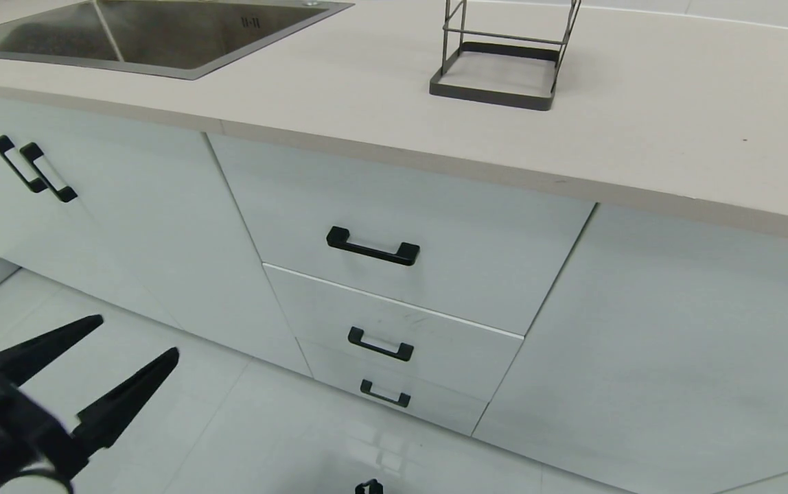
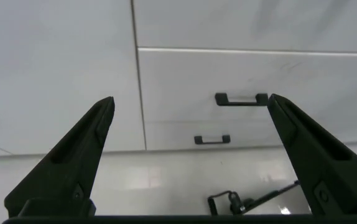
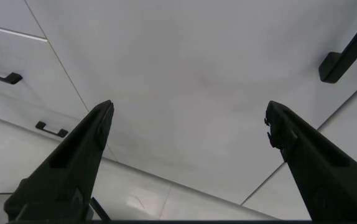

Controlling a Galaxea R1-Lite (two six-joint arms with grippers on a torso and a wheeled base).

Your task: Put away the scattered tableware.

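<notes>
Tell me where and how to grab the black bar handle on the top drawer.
Take the middle span of the black bar handle on the top white drawer, between its two end posts. Bring the open left claw in from the front, square to the drawer face, straddling the bar above and below: it lies level and stands off the panel, probably leaving a gap behind.

Rack (image 1: 491, 97) top out of view

The left pincer (image 1: 134, 336) is matte black, its two long fingers (image 2: 73, 162) wedge-shaped and tapering to blunt points, each with a small round screw near the base. The right pincer (image 3: 190, 107) has the same black, tapered build.
</notes>
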